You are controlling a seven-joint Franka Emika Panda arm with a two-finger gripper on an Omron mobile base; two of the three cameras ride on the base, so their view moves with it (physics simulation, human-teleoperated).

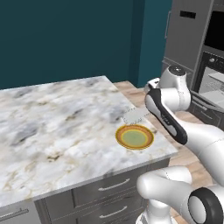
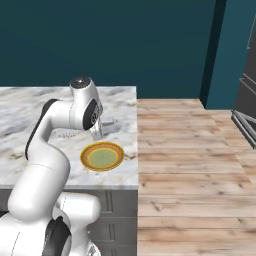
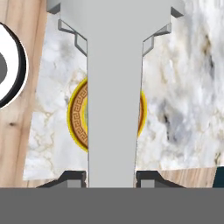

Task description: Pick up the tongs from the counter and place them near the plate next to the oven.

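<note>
1. One gripper (image 3: 111, 178), clamped on the tongs (image 3: 114, 87); two dark fingertips press the flat grey metal from either side.
2. One pair of tongs, smooth and silver-grey, with stepped ends, held above the plate (image 3: 78, 118).
3. One round plate (image 1: 134, 137) on the counter (image 1: 57, 118), near its corner: orange-yellow patterned rim, pale green centre.
4. One marble counter, white-grey with brown veins, over dark cabinets.
5. One dark oven (image 1: 210, 61) beyond, set in tall grey cabinets.
</note>
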